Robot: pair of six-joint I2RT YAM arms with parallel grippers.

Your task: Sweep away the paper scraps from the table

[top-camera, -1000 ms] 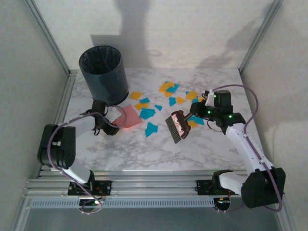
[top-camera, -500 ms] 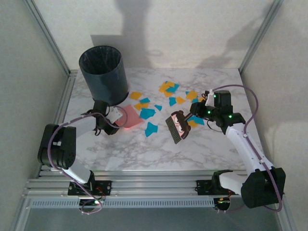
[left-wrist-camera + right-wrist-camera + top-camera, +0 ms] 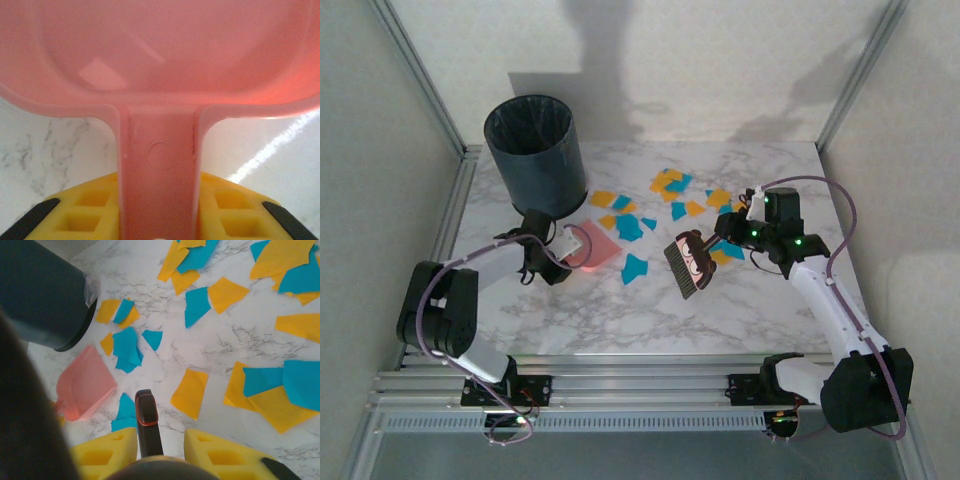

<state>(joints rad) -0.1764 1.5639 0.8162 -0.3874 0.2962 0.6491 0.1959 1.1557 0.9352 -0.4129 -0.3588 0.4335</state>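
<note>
Orange-yellow and teal paper scraps (image 3: 670, 182) lie scattered over the back middle and right of the marble table (image 3: 620, 310), with one teal scrap (image 3: 634, 268) nearer the front. My left gripper (image 3: 563, 245) is shut on the handle (image 3: 159, 170) of the pink dustpan (image 3: 596, 247), which rests flat beside the bin. My right gripper (image 3: 725, 228) is shut on a dark brush (image 3: 687, 262), held over the table among the scraps. In the right wrist view the brush handle (image 3: 146, 420) stands between the yellow fingers (image 3: 105, 455), with scraps (image 3: 190, 392) below.
A dark bin (image 3: 536, 153) with a liner stands at the back left, close behind the dustpan. Aluminium rails (image 3: 460, 200) edge the table. The front strip of the tabletop is bare marble.
My left gripper's jaws have shut on the dustpan handle, and the left arm has edged slightly right. The right arm and brush have stayed still.
</note>
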